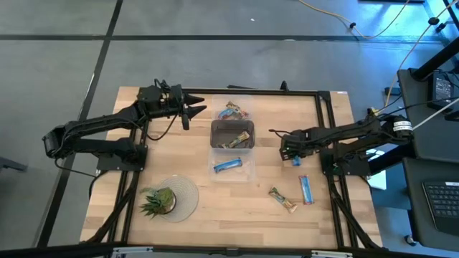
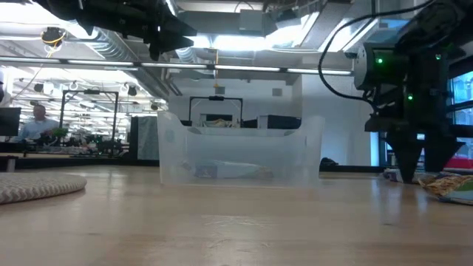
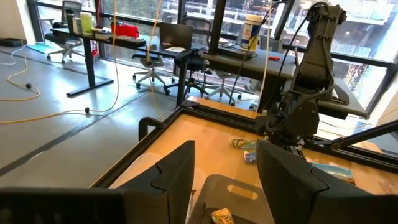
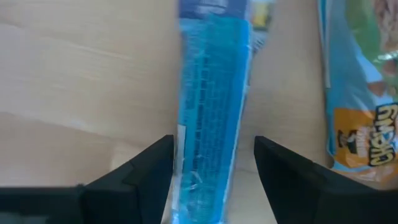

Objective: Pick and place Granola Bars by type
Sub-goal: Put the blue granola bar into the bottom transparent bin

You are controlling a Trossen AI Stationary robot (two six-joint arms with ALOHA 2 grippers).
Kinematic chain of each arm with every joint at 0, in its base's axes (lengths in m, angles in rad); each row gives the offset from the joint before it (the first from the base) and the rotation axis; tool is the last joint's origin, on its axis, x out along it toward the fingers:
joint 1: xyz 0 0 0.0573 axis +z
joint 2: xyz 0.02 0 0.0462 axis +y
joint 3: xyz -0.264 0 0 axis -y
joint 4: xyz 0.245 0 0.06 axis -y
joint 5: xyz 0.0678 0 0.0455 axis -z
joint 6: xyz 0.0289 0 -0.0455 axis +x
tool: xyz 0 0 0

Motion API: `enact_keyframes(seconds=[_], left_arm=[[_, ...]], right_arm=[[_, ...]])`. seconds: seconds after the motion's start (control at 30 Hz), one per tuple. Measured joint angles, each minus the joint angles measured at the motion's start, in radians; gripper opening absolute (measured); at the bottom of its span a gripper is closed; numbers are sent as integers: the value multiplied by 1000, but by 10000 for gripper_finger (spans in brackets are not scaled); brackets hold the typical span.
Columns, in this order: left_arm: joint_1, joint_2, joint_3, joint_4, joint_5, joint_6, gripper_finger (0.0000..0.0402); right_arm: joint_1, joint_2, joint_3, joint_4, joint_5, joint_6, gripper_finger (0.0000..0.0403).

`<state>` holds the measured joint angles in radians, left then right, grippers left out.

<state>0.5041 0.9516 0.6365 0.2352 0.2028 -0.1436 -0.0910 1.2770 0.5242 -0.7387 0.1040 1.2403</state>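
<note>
Spread right gripper (image 4: 211, 180) straddling blue bar (image 4: 211, 106), clear bin (image 1: 232, 134) holding bars, left gripper (image 1: 188, 112) spread.

The only legible text is "CHEWY", in black letters on the orange patch of a granola bar wrapper (image 4: 360, 118) lying beside the blue bar (image 4: 211, 106).

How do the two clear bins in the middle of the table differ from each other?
The farther bin holds brownish-wrapped bars; the nearer bin holds a single blue-wrapped bar. The farther bin looks darker inside, the nearer one shows the wood through it. Both are clear, rectangular and sit one behind the other.
</note>
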Motion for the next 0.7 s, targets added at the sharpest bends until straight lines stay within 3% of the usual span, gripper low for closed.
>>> enact_keyframes(seconds=[0.17, 0.5, 0.7], left_arm=[[0, 0, 0, 0, 0, 0, 162], [0, 0, 0, 0, 0, 0, 162], [0, 0, 0, 0, 0, 0, 164]], right_arm=[[0, -1, -13, 1, 1, 8, 198], [0, -1, -13, 0, 0, -50, 85], [0, -8, -13, 3, -15, -100, 67]])
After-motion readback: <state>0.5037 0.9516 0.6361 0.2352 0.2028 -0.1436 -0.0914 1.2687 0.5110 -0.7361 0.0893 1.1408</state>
